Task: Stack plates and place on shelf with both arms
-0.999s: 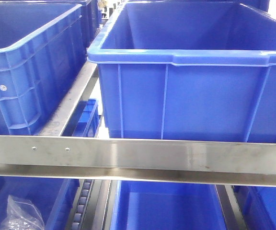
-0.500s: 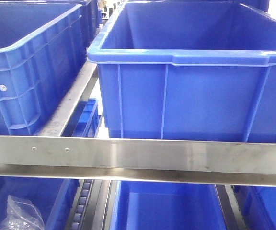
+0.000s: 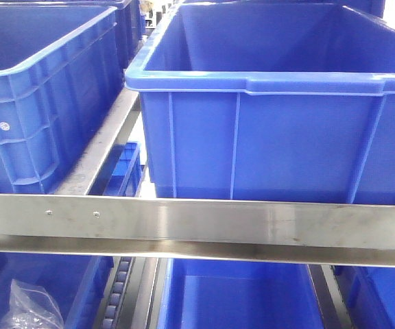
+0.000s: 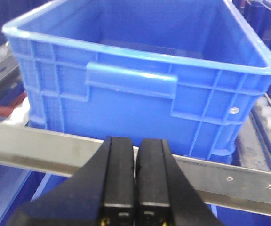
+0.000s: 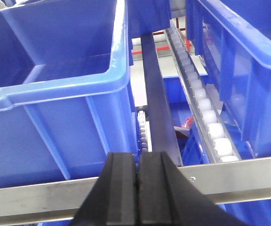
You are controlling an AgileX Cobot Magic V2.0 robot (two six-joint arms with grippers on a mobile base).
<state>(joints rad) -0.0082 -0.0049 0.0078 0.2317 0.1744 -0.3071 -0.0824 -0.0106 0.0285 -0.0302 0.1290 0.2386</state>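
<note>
No plates are seen in any view, so their place cannot be told. The left hand (image 4: 134, 188) and right hand (image 5: 139, 193) are each closed together on nothing, facing the shelf rail (image 3: 197, 223). Collision with two blue bins (image 3: 273, 110) is judged possible if reaching blindly.

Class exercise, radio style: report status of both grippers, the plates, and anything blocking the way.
Left gripper jaws shut, empty. Right gripper jaws shut, empty. No plates in any view. Blue bins and steel shelf rail directly ahead.
</note>
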